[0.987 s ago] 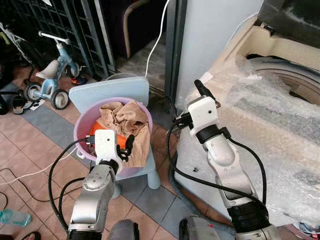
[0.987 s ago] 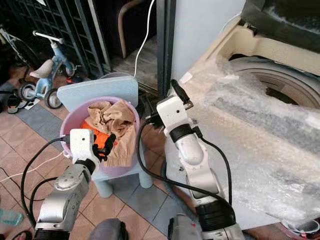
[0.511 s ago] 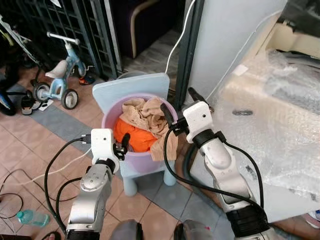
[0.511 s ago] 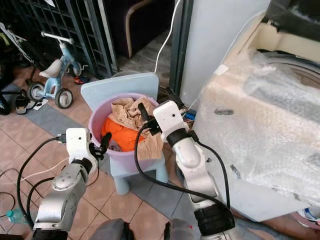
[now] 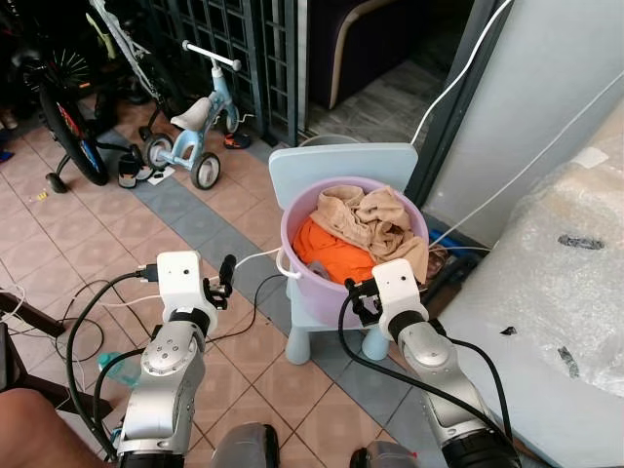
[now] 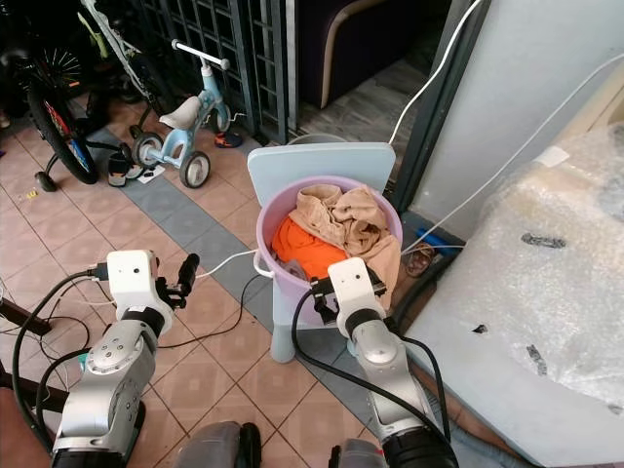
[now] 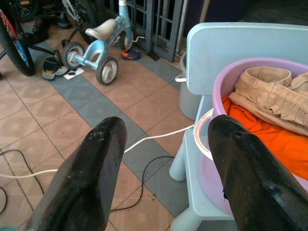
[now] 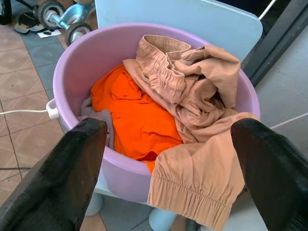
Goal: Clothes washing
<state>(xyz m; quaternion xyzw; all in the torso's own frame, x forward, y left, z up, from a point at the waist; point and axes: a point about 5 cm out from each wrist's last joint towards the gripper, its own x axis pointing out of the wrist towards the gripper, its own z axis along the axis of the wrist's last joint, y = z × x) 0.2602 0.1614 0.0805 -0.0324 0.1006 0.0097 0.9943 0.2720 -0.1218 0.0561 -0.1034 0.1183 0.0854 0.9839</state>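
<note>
- judging progress as early: the clothes (image 8: 168, 110), a tan garment and an orange one, were all in the purple basin (image 5: 322, 297), which sat on a small light-blue chair (image 5: 341, 166) on the tiled floor (image 5: 88, 234).
- one tan leg (image 8: 197, 183) hung over the basin's near rim; nothing looked lifted out yet.
- right end effector (image 8: 168, 192) was released, fingers spread wide just in front of the basin, grasping nothing.
- left end effector (image 7: 163, 178) was also released and empty, off to the basin's left, over the floor.
- washer (image 5: 575, 292), wrapped in bubble film, stood to the robot's right, beside the chair; its tub was out of frame, so i couldn't tell if anything was loaded.
- left to do, as i read it: grab the garments, carry them to the washer, load.
- white cable (image 7: 154, 137) ran across the floor by the chair; a kid's trike (image 5: 195, 136) was parked well behind.
- writing: no brand, label or text was readable on anything.
</note>
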